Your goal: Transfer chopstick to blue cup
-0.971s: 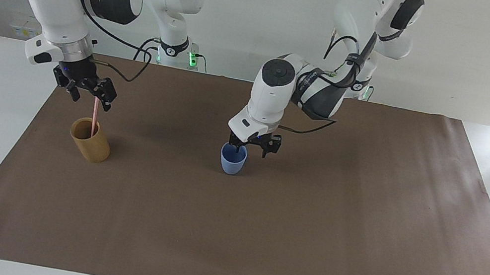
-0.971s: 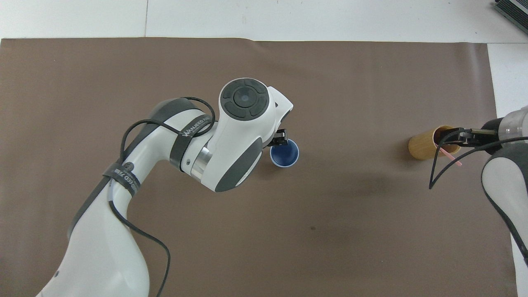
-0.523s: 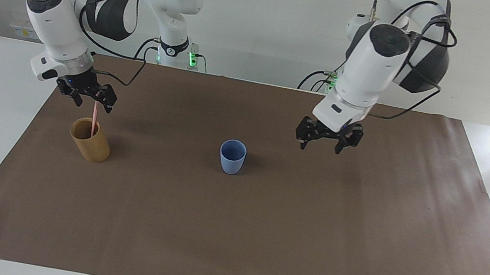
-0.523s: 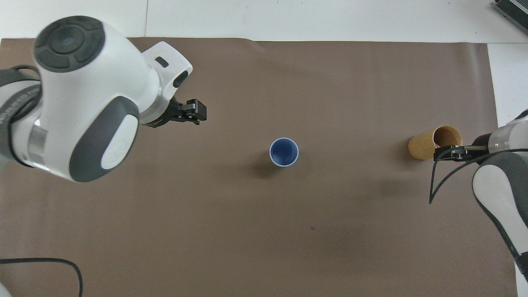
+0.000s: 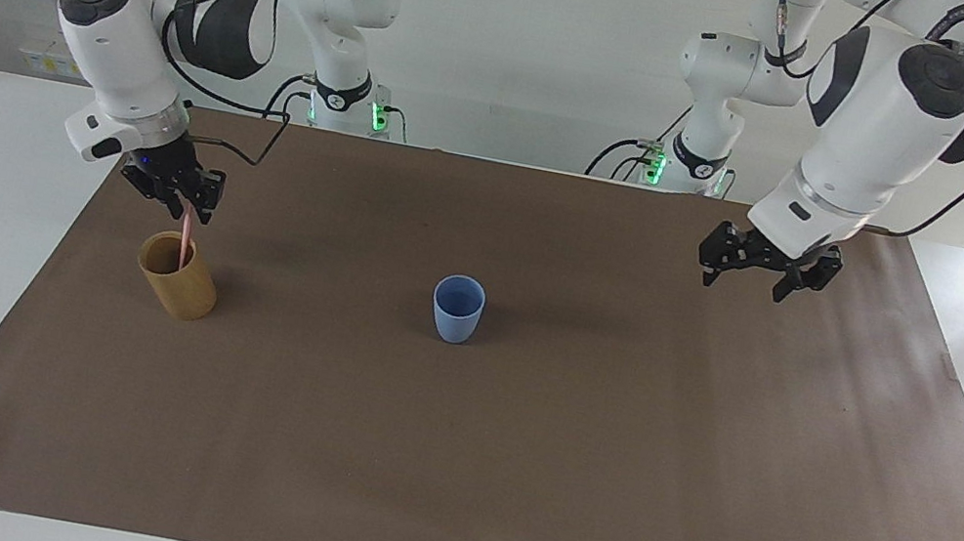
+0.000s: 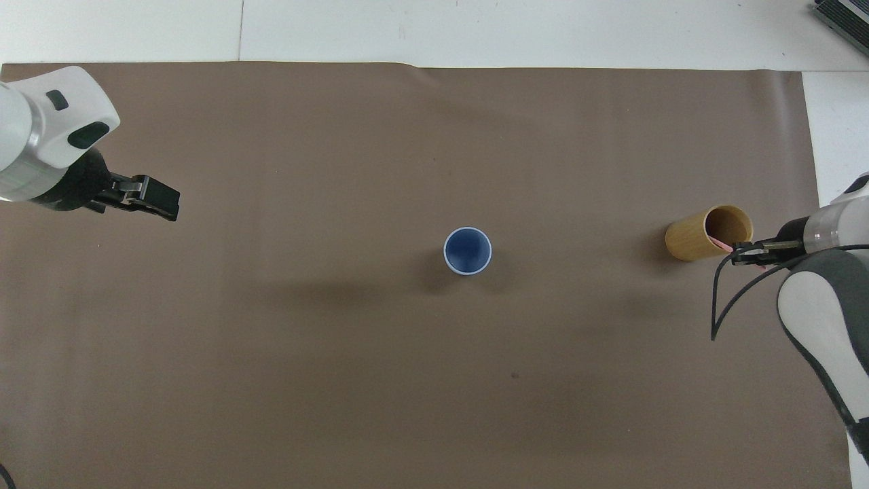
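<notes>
The blue cup (image 5: pixel 457 308) stands alone mid-mat (image 5: pixel 506 473). Right gripper (image 5: pixel 180 195) jaws clench the chopstick (image 5: pixel 182 239) in the holder (image 5: pixel 178 274); left gripper (image 5: pixel 764 273) jaws spread, holding nothing.

I'm seeing the pale-pink chopstick (image 5: pixel 183 231) standing nearly upright at the left of the facing view, its lower end inside a tan holder (image 5: pixel 179 276). The light-blue cup (image 5: pixel 457 308) is sitting upright mid-frame, well apart.
</notes>
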### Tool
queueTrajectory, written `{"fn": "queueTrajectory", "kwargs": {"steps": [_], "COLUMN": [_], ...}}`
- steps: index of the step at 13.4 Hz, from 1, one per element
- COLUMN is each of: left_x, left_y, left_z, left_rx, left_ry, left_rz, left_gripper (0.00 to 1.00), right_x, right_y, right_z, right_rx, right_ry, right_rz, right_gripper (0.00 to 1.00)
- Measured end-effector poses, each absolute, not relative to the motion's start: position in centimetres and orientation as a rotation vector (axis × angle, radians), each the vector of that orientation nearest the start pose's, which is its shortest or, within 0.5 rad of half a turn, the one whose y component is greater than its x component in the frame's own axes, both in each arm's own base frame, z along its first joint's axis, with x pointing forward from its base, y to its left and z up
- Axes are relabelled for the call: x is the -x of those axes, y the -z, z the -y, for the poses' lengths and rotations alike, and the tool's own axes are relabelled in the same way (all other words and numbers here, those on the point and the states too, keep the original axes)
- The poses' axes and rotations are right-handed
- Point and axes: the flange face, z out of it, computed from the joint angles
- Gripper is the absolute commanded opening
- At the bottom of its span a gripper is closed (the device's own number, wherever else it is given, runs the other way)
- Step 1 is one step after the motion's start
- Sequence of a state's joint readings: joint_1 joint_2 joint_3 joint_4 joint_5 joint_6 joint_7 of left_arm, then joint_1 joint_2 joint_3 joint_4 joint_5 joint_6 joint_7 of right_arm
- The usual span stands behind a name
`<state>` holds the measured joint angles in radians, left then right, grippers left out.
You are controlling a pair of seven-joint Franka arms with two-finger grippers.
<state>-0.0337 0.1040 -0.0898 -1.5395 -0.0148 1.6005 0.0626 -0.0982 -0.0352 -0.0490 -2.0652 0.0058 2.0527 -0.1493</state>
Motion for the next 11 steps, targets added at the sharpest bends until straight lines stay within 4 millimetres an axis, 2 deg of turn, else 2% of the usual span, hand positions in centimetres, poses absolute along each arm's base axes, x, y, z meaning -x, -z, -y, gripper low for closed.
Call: {"fn": "queueTrajectory", "kwargs": {"steps": [3,5,7,9,11], "left_x": [-56.9,-56.2,-55.9,-55.5,-55.0], "left_y": [-61.1,-62.3,-62.2,-62.5,-63.4], "left_z": [5.7,5.8,6.0,5.7,5.7], "left_rx": [3.147,3.145,3.144,3.144,3.143], "left_ry": [-0.013,0.007,-0.02,-0.04,-0.029], "left_rz": [-0.296,-0.3,-0.306,-0.3,-0.3], "left_gripper": [1.0,1.0,1.0,1.0,1.0], "right_x": [-54.1,-54.3,-54.2,-54.1,-53.9], "right_y": [-48.2,-52.3,-56.4,-59.1,-60.5], "right_z": [8.0,8.0,7.6,5.6,2.5], "right_rx": [3.138,3.137,3.135,3.134,3.132], "right_ry": [0.048,0.041,0.041,0.027,-0.007], "right_rz": [0.0,0.0,-0.057,-0.164,-0.238], "right_gripper": [0.0,0.0,0.0,0.0,0.0]}}
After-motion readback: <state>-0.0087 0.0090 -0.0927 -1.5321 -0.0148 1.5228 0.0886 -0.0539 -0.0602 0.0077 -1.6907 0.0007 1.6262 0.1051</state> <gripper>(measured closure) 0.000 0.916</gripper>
